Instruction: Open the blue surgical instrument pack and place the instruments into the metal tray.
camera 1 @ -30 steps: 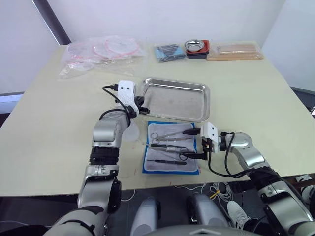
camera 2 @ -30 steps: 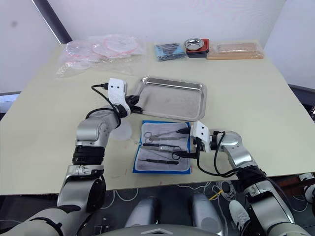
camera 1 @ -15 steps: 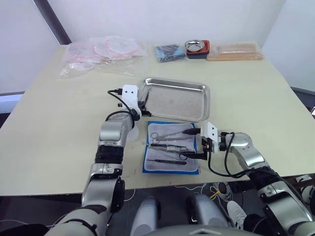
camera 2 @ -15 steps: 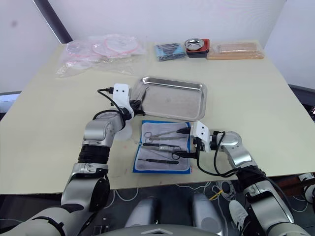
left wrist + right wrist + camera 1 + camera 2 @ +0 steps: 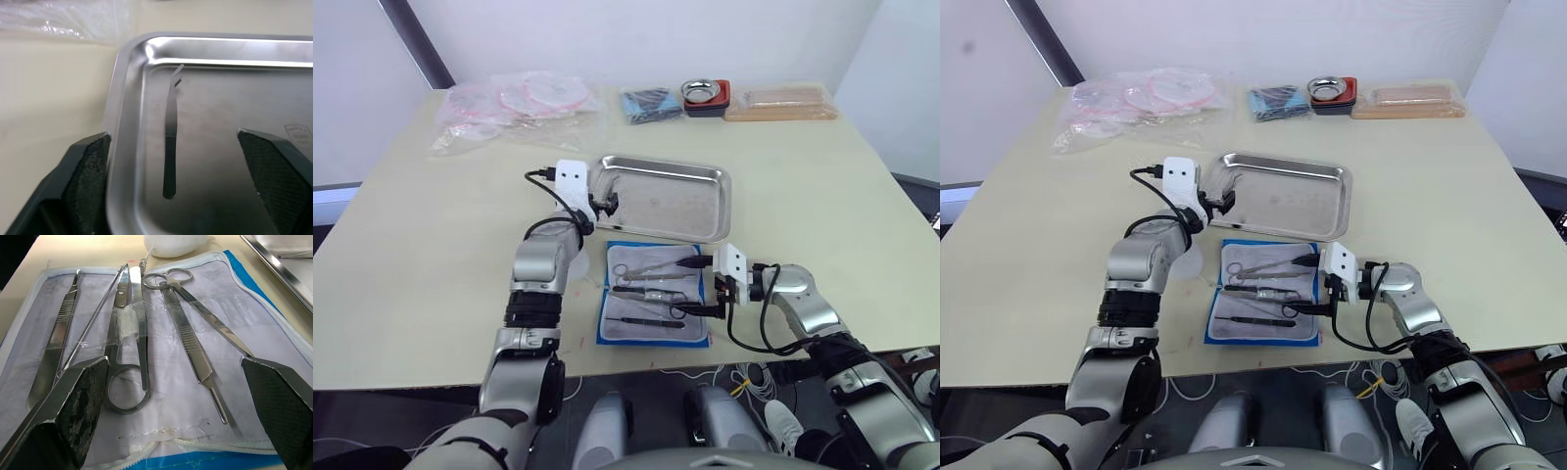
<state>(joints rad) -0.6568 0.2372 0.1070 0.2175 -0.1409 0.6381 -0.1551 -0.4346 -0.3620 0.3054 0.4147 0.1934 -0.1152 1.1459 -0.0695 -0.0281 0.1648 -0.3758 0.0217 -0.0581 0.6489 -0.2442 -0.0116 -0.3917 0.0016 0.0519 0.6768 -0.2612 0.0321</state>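
The blue surgical instrument pack [image 5: 654, 299] lies open on the table in front of the metal tray [image 5: 703, 202]. On its pale lining rest several instruments: ring-handled scissors [image 5: 128, 333], long forceps [image 5: 190, 333] and a flat handle [image 5: 56, 333]. One thin curved tweezer-like instrument [image 5: 170, 147] lies alone on the tray floor. My left gripper [image 5: 605, 203] hovers over the tray's left end, open, with nothing between its fingers [image 5: 88, 176]. My right gripper [image 5: 697, 288] sits at the pack's right edge, open and facing the instruments, touching none of them.
Clear bags of red-ringed tubing [image 5: 514, 108] lie at the back left. A small blue packet [image 5: 651, 103], a round bowl in a red holder [image 5: 707, 95] and a tan package [image 5: 780, 101] line the far edge. A white wad [image 5: 171, 242] sits beside the pack.
My left gripper stayed over the tray's left end and opened; a thin instrument now lies in the tray. The right arm has not moved.
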